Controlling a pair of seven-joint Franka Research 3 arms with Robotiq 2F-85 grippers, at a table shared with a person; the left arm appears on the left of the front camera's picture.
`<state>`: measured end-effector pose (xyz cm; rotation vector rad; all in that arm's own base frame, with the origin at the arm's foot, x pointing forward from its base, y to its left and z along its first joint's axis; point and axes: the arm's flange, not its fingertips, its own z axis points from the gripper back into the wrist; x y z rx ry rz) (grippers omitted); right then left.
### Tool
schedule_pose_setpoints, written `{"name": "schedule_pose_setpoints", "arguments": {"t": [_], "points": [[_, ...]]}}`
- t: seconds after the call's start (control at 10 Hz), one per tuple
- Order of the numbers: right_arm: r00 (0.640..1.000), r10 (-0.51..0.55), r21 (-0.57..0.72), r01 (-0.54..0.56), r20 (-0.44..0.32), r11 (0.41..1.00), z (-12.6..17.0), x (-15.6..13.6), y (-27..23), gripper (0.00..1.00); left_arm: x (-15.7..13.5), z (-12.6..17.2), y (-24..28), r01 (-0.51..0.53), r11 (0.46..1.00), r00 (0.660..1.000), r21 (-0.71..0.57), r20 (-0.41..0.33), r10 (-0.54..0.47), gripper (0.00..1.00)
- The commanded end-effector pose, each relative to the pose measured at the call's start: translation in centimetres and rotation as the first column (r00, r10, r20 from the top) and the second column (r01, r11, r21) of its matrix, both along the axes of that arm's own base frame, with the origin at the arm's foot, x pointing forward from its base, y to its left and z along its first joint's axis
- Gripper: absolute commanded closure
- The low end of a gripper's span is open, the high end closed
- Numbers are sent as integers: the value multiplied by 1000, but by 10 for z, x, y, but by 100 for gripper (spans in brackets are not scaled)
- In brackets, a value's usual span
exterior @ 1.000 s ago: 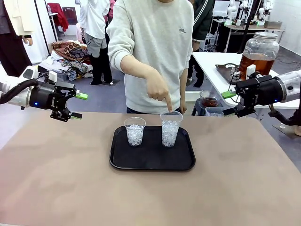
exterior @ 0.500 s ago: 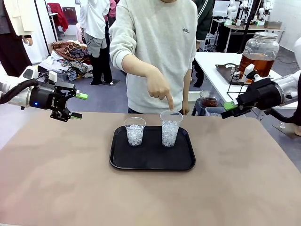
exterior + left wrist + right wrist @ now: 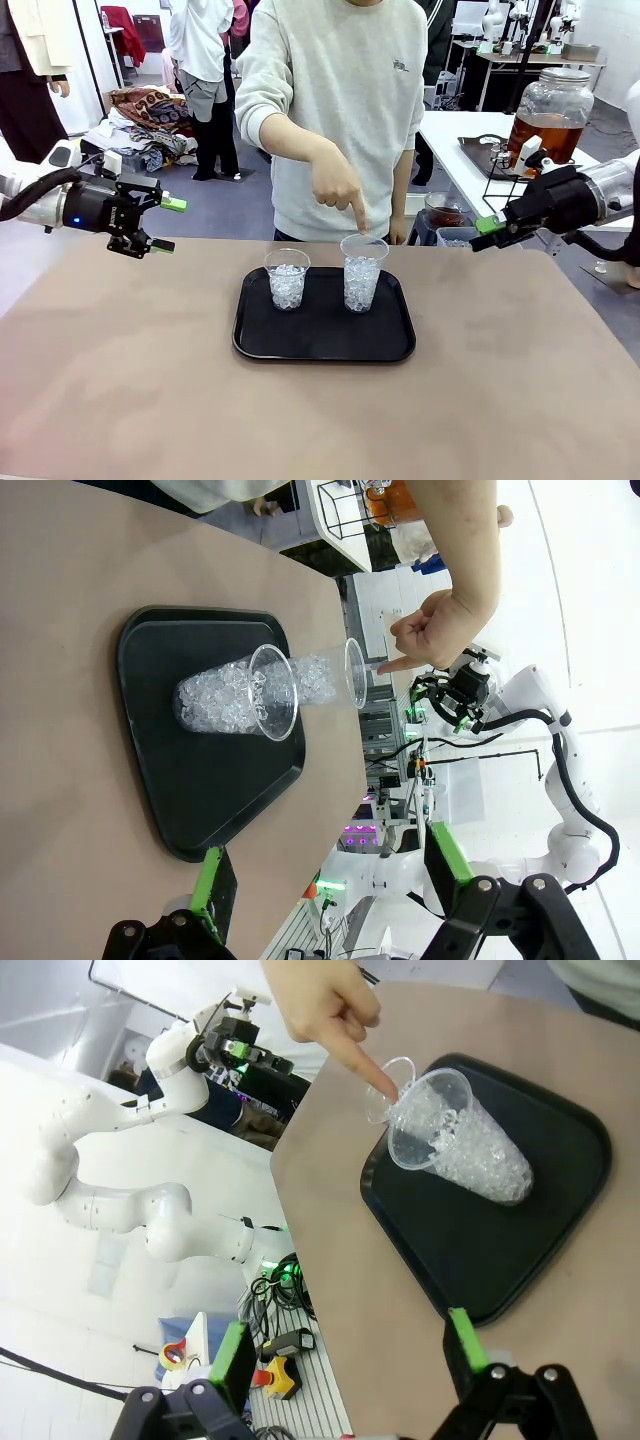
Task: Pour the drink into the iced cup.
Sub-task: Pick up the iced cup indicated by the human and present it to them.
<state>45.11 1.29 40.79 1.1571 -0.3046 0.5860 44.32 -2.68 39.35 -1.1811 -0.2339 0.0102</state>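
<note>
In the front view, the left gripper is held above the far left part of the table, its jaws spread wide with nothing between them. The right gripper is seen at the far right edge, likewise wide open and empty. Just beside it, beyond that edge, the drink is found: an amber-brown, translucent liquid in a small clear container. A large glass jar of similar liquid stands farther back. The right arm is judged much the nearer to the drink.

In the middle, on a black tray with rounded corners, two clear tapered plastic cups are set upright and apart, both filled with ice: a shorter cup on the left and a taller cup on the right. The taller one is pointed at by the person's hand, so it is judged the cup to be filled.

In the left wrist view, the green pads are seen far apart and the shorter cup is the nearer.

In the right wrist view, the pads are equally wide apart. The taller cup is the nearer, with the fingertip at its rim; contact cannot be told.
</note>
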Motion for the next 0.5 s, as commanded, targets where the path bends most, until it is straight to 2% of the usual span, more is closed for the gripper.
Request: {"name": "schedule_pose_setpoints", "arguments": {"t": [0.0, 0.1, 0.2, 0.3, 0.4], "points": [[979, 56, 51, -68, 198, 996, -2, 9, 13, 0, 0, 0, 0, -1, 1000, 1000, 0, 2, 1, 0], [962, 70, 56, -88, 264, 995, -10, 13, 17, 0, 0, 0, 0, -1, 1000, 1000, 0, 2, 1, 0], [928, 109, 58, -138, 356, 989, -20, 18, 22, 0, 0, 0, 0, -1, 1000, 1000, 0, 2, 1, 0], [876, 160, 34, -197, 455, 980, -29, 22, 28, 0, 0, 0, 0, -1, 1000, 1000, 0, 2, 1, 0], [834, 171, 15, -210, 525, 978, -38, 26, 33, 0, 0, 0, 0, -1, 1000, 1000, 0, 2, 1, 0]]}}
